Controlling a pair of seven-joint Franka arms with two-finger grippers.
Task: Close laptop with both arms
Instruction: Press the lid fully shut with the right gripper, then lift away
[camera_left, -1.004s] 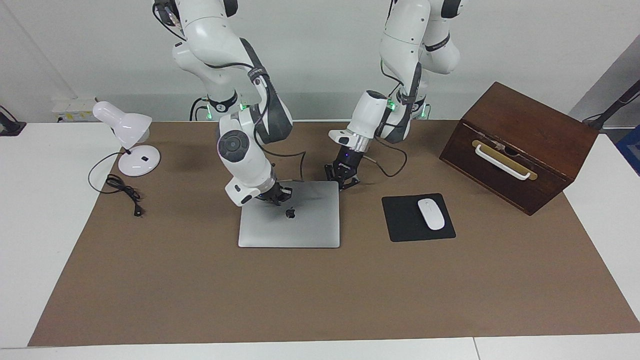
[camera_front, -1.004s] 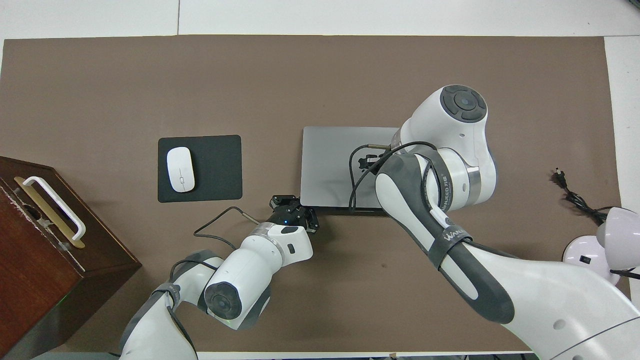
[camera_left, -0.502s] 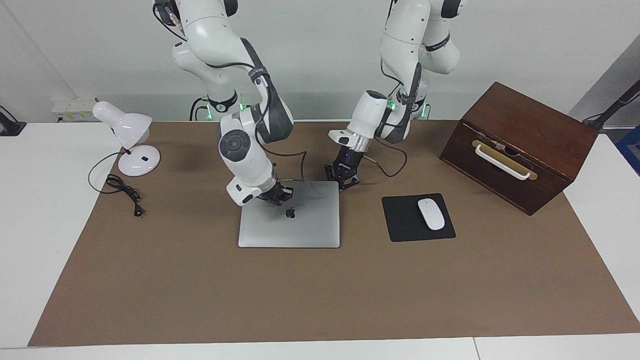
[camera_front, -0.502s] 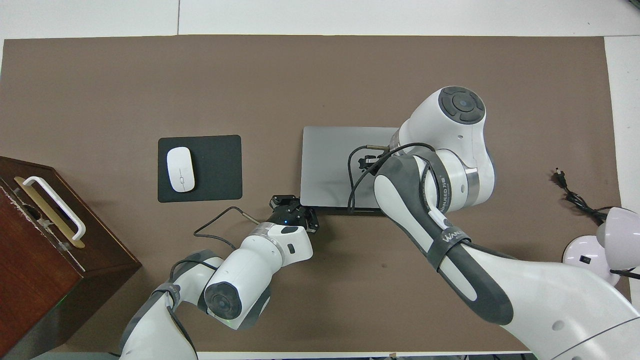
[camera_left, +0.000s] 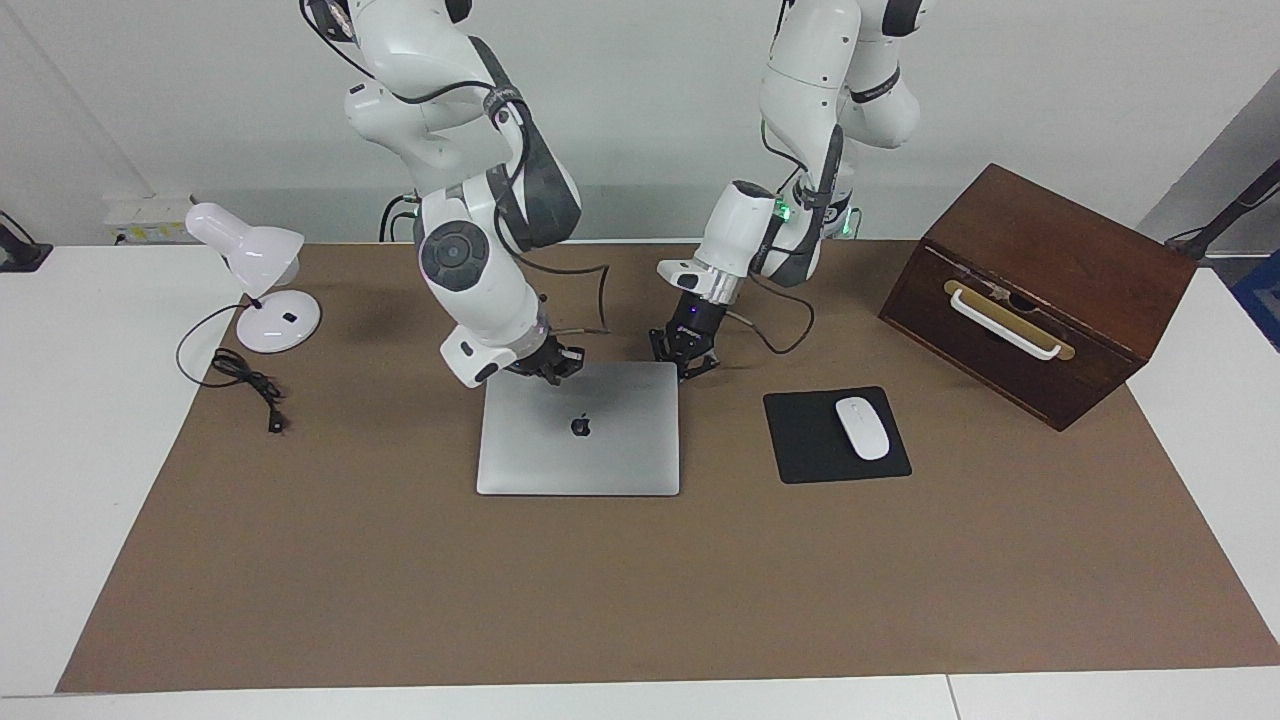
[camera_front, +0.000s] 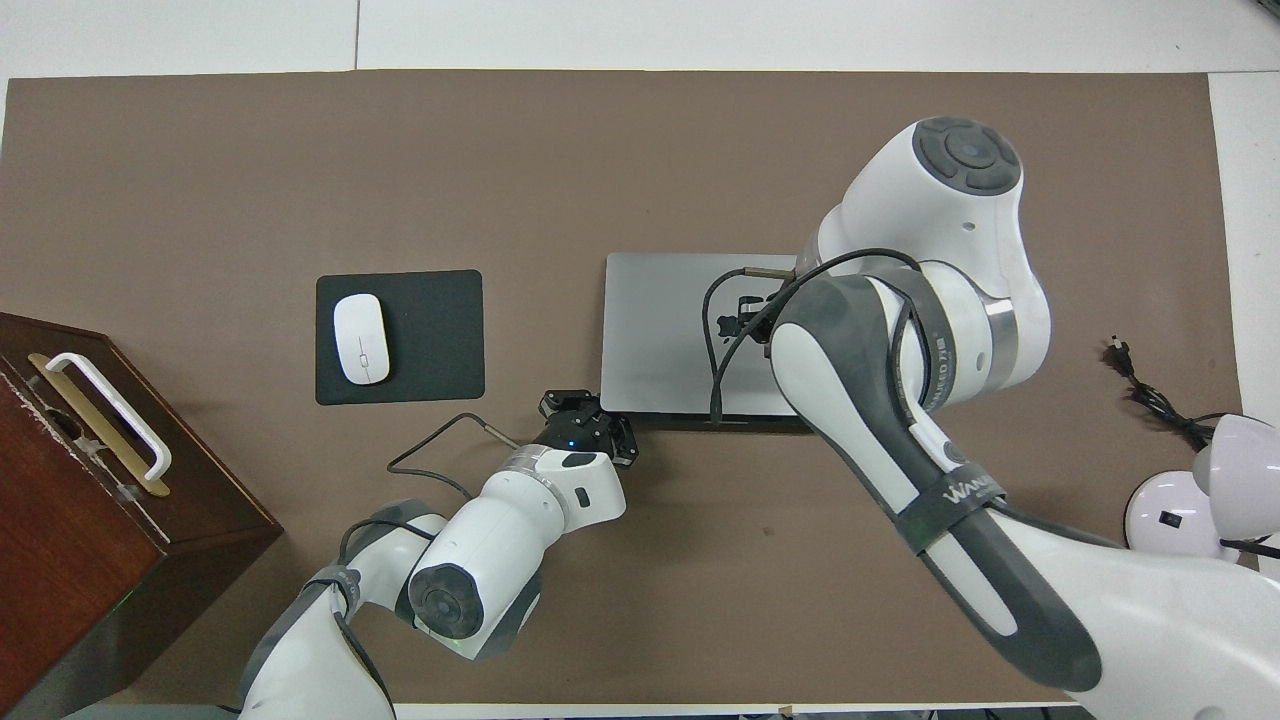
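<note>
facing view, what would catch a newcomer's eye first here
The silver laptop lies shut and flat mid-table on the brown mat. Both arms stoop to its edge nearest the robots: the right end effector over one corner, the left end effector at the other. A dark wooden box stands toward the left arm's end.

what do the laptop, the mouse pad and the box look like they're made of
Laptop: likely metal, a smooth matte silver-grey lid with a dark logo and thin crisp edges.
Mouse pad: probably fabric or rubber, flat matte black with no glare.
Box: apparently wood, dark brown with a slight sheen and a white handle on a brass-coloured plate.
</note>
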